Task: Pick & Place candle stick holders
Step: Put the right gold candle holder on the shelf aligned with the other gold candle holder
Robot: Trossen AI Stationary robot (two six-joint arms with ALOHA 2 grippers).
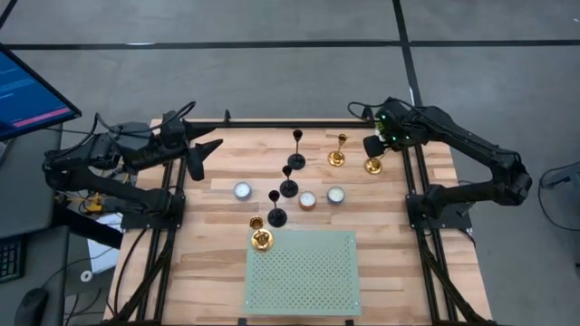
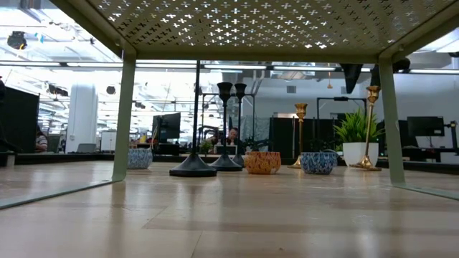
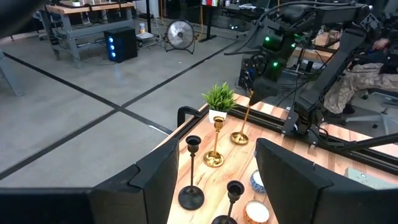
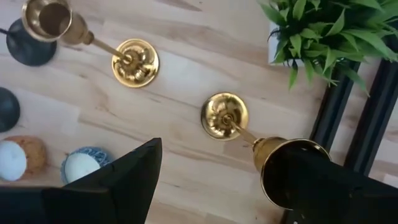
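While the green perforated rack [image 1: 303,272] lay at the table's near edge, one gold holder [image 1: 261,238] was seen touching its left far corner. Just beyond, two black holders [image 1: 276,216] [image 1: 288,187] stood among three small bowls [image 1: 308,200]. Farther back, a third black holder [image 1: 297,161] and a second gold holder [image 1: 336,158] were placed. The third gold holder [image 4: 225,116] stood beside the potted plant [image 4: 323,31], under the right gripper [image 4: 214,180], whose fingers were spread, nothing grasped. The left gripper [image 3: 214,180] was held at the table's far left, likewise spread and unloaded.
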